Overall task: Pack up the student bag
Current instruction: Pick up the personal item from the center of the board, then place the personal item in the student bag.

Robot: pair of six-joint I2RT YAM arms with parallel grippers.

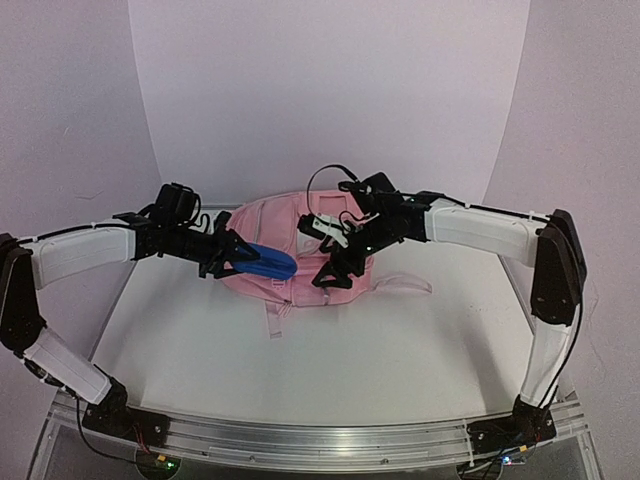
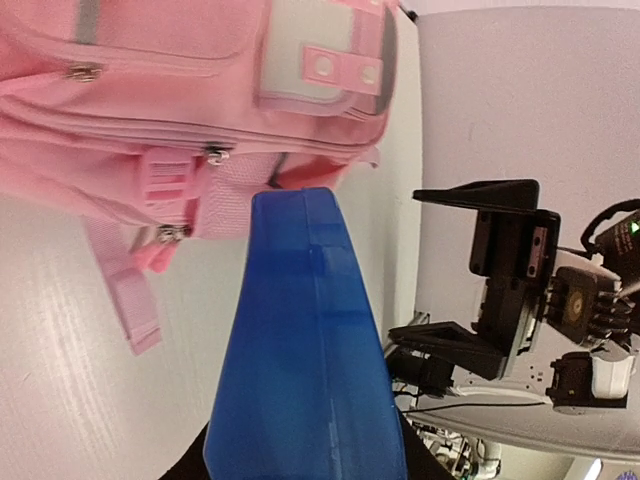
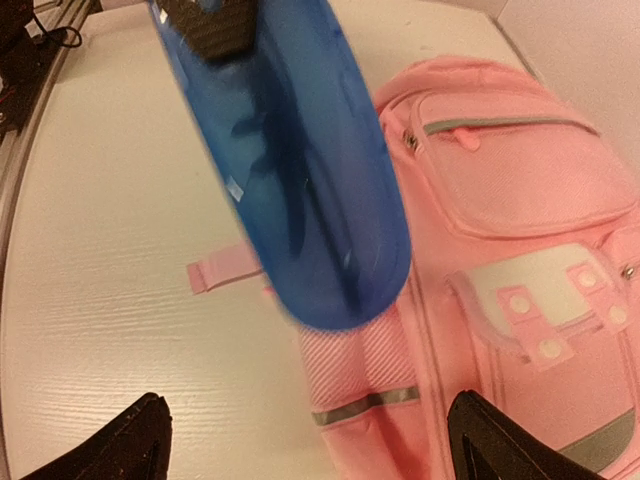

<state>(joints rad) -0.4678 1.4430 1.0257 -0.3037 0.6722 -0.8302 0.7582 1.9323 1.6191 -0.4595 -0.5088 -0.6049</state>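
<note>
Packing looks barely begun: the left claw clenches a blue plastic case over the student bag, not yet inside; the right claw hangs spread, empty.

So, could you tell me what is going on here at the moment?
The robot is packing the pink student bag, which lies on the table. The left gripper is shut on a blue case and holds it just above the bag. The right gripper hangs open over the bag, holding nothing. The case is not yet inside, and no open pocket shows in these views.
</note>
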